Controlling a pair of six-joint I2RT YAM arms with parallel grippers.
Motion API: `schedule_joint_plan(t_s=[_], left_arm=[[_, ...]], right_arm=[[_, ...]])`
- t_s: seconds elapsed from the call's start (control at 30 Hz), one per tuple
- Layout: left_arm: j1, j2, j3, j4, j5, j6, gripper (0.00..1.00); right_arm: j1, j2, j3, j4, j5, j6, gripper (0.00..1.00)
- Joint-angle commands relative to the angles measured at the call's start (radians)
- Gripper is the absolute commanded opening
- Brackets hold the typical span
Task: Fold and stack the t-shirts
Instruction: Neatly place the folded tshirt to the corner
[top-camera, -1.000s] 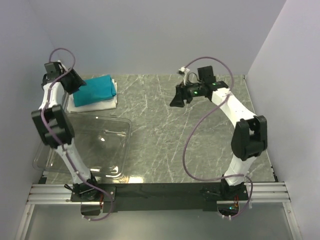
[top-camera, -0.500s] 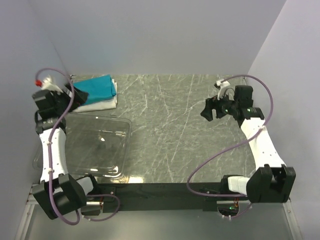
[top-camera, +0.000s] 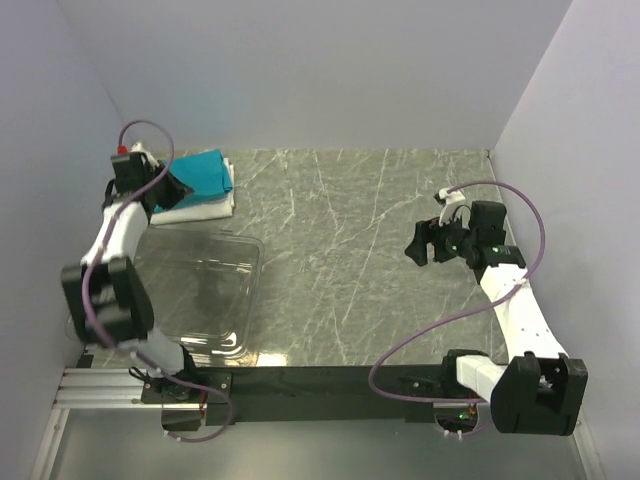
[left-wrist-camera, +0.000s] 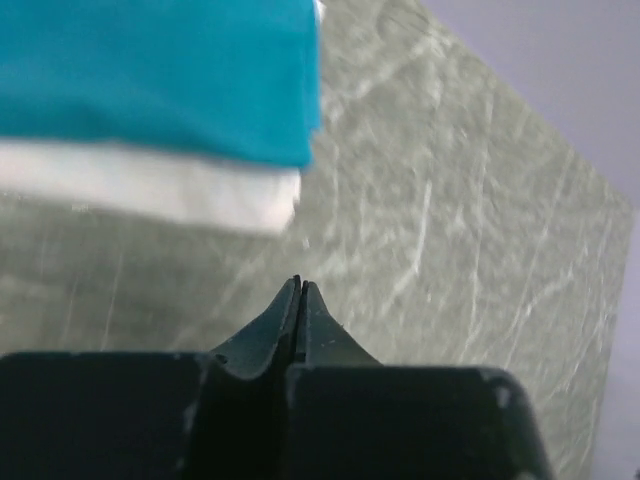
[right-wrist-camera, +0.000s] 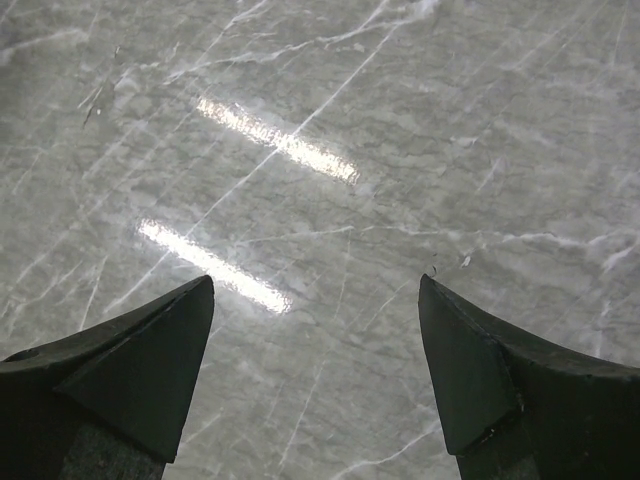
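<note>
We see the clear plastic bin, rounded and glossy, at the table's near left, with only veined grey marble showing through it. Behind it the teal t-shirt lies folded on the white t-shirt. The left wrist view shows the left gripper pressed together beside that soft stack. The right gripper hangs spread wide over reflective marble.

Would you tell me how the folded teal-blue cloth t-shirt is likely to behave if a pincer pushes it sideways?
The folded teal-blue cloth t-shirt looks soft, so it would probably bunch or unfold rather than slide whole. It lies on the folded white cloth t-shirt, so a push may drag that layer too.
</note>
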Motion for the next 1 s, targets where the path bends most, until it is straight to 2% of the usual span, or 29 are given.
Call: schedule_joint_plan(t_s=[0.0, 0.13, 0.3, 0.4, 0.6, 0.73, 0.97], left_arm=[[0.003, 0.178, 0.185, 0.069, 0.028, -0.075, 0.00], [0.004, 0.400, 0.382, 0.004, 0.042, -0.073, 0.00], [0.003, 0.523, 0.515, -0.097, 0.019, -0.049, 0.00], [0.003, 0.587, 0.532, -0.147, 0.002, -0.036, 0.01], [0.004, 0.631, 0.444, -0.112, 0.004, -0.053, 0.00], [0.004, 0.660, 0.437, -0.114, 0.009, -0.053, 0.00], [0.003, 0.609, 0.489, -0.045, 0.088, -0.044, 0.03]], right_arm=[[0.002, -0.043, -0.013, 0.060, -0.011, 0.028, 0.89], [0.004, -0.044, -0.006, 0.059, 0.011, 0.031, 0.89], [0.002, -0.031, 0.005, 0.065, 0.043, 0.029, 0.89], [0.001, -0.019, 0.004, 0.071, 0.058, 0.031, 0.89], [-0.001, 0.002, 0.014, 0.071, 0.077, 0.029, 0.89], [-0.004, 0.012, 0.013, 0.076, 0.083, 0.032, 0.89], [-0.006, 0.025, 0.021, 0.076, 0.086, 0.031, 0.89]])
